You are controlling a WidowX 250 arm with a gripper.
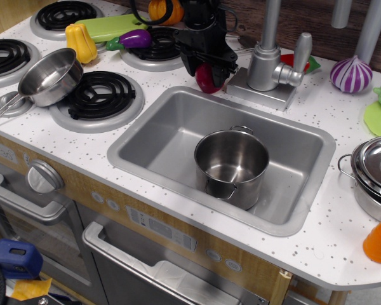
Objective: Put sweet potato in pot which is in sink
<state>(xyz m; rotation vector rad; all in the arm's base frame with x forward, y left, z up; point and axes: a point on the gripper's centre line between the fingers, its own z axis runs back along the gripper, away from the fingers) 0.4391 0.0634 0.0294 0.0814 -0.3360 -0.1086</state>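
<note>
Sweet potato [205,77] is pinched by gripper [207,71] beside faucet [267,60]; pot [232,166] in sink [146,152] is empty, transfer pending.

The sink [178,136] sits in the middle of the counter [317,244]. The pot [232,166] stands upright inside it, toward the right and near side of the basin. The faucet [270,60] rises from the far rim of the sink. The sweet potato [207,78] is just left of the faucet base, at the sink's far edge, with the gripper [206,63] directly over it. Left of the sink lie the burners [101,95]; the saucepan [51,76] rests on the counter left of the nearest one. The eggplant [134,39] lies on a far burner, left of the gripper. The onion [351,74] sits far right, and the lidded pot [374,171] stands right of the sink.
</note>
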